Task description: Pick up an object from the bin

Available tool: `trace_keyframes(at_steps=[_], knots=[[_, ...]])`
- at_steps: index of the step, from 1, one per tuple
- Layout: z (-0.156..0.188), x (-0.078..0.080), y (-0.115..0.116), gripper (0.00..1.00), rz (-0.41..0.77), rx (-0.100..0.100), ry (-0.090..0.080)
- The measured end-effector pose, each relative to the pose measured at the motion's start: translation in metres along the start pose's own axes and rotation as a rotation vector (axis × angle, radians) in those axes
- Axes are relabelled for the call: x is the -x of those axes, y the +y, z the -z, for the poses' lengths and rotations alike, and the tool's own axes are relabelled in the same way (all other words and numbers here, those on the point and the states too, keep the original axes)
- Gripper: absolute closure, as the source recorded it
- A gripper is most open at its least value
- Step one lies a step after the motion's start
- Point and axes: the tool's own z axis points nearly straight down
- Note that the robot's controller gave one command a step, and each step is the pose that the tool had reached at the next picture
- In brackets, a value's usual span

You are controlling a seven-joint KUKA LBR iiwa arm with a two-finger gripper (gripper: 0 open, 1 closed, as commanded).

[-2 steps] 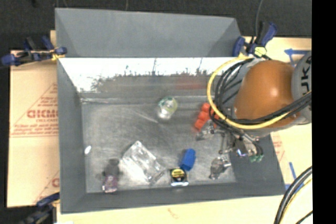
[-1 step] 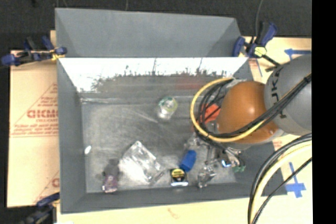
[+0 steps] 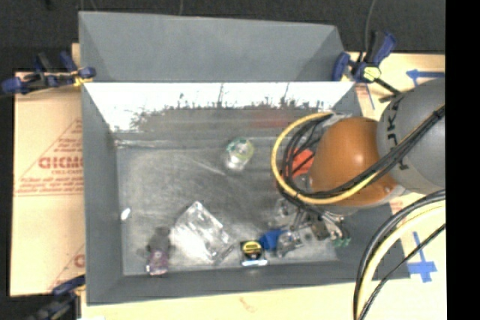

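At about four o'clock on the bin floor, close to the right wall, the gripper is down low beneath the arm's round orange cover and its looped cables. The mechanism there is a tangle of dark and metal parts, so how wide the claw stands, and whether it has anything in it, cannot be told. Just beside it, toward nine o'clock from it, lies a small blue piece, and touching that, a little nearer the front wall, a small yellow-and-black object; these two are the nearest things to it. Further along at about six o'clock is a crumpled clear plastic wrapper, with a small dark purple item at seven o'clock near the front left corner. A clear round object sits alone near twelve o'clock, well apart from the rest.
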Motion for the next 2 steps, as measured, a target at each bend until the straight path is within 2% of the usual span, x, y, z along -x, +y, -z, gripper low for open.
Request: trace_keyframes(at_steps=[1, 2], knots=[[0.1429, 0.0200, 0.0044, 1.00, -0.043, -0.002, -0.007], [0.1382, 0.0183, 0.0050, 1.00, -0.044, 0.000, 0.001]])
